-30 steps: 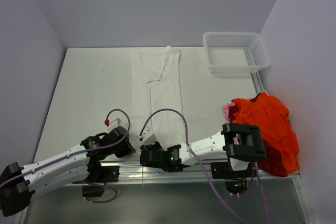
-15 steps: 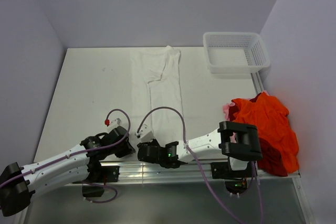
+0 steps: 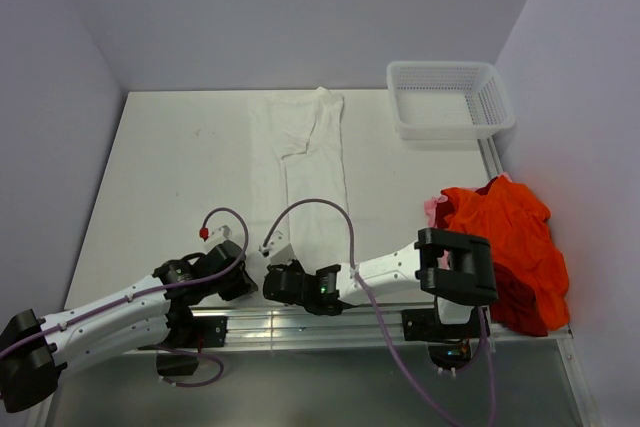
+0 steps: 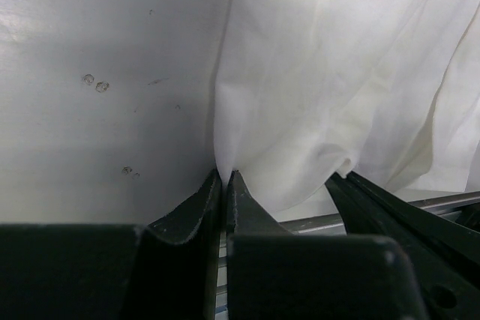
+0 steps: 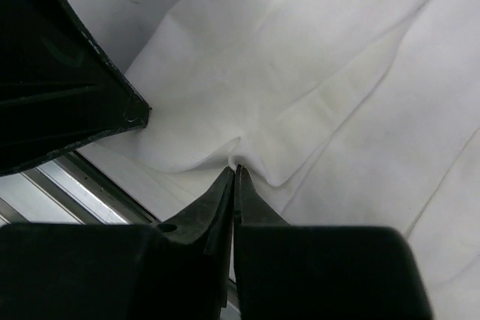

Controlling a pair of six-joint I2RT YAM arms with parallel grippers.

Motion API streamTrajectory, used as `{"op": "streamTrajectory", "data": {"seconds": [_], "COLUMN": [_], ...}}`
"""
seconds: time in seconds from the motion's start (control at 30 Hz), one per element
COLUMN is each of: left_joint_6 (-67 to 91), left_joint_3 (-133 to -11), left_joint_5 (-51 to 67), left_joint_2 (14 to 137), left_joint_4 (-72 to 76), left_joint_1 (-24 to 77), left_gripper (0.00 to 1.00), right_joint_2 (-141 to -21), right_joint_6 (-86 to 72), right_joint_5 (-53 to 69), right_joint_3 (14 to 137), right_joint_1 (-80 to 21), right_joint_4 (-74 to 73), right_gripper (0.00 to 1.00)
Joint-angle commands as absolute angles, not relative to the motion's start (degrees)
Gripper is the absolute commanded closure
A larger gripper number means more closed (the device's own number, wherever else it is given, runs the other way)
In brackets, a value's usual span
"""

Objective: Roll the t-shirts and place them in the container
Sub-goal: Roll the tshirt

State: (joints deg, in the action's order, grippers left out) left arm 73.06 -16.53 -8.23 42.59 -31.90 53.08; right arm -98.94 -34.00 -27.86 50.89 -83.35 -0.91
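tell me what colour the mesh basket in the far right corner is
White. The basket shows best in the top external view.

Both arms are built of white moulded shells joined by black joint housings. The left arm carries a thin purple cable that arcs beyond the aluminium rail and ends in a small red plug. The right arm has a bulky, blocky black housing just beyond the rail's right part and a green light on its black wrist. A second purple cable runs from it to a white connector. The left gripper and right gripper have matte black fingers that taper from broad black bodies to thin, pointed tips.
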Motion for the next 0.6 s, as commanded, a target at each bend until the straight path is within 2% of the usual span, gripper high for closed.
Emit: {"op": "streamTrajectory", "data": {"seconds": [0.0,0.3,0.57], "left_joint_6": [72.1,72.2,72.3], "left_joint_3": [-17.6,-17.8,-17.7], "left_joint_5": [-8.2,-8.3,-8.2], "left_joint_2": [42.6,43.2,43.6], "left_joint_4": [-32.7,-32.5,-32.1], "left_joint_1": [53.3,53.3,53.3], "left_gripper": [1.00,1.00,1.00], "right_joint_2": [-94.8,-92.2,-96.0], "right_joint_6": [-36.2,-41.7,-43.5], "right_joint_5": [-31.4,-38.0,-45.3], "right_joint_3": [49.3,47.9,52.8], "right_joint_1": [-83.1,-83.4,-86.6], "right_joint_4": [-0.2,-6.9,-15.9], "right_gripper": [0.97,1.00,1.00]}}
